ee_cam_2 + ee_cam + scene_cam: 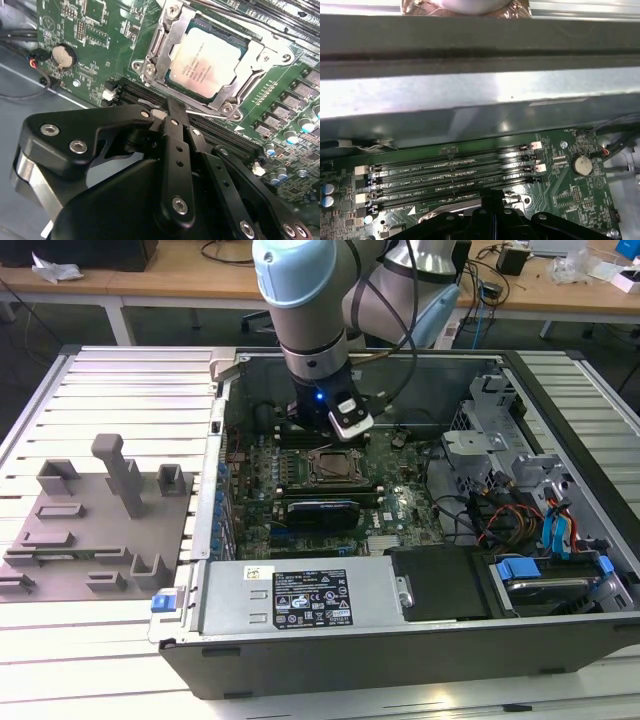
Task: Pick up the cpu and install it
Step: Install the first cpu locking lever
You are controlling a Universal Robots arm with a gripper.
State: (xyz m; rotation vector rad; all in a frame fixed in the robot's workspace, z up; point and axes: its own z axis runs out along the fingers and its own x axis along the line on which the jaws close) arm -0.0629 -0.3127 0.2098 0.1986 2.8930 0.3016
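I see the cpu (207,62) lying flat in its socket (165,35) on the motherboard (85,30), silver top up. My gripper (174,106) sits just beside the socket's edge, fingers pinched together, empty, their tips pointing toward the cpu.

The robot arm (305,300) is a thick round tube with pale blue joint caps and brushed silver segments; a black cable runs down beside it. At its wrist sit a small blue light and a white-and-black camera block (351,418). The matte black metal gripper (172,107) has angular linkage plates fastened with silver screws.
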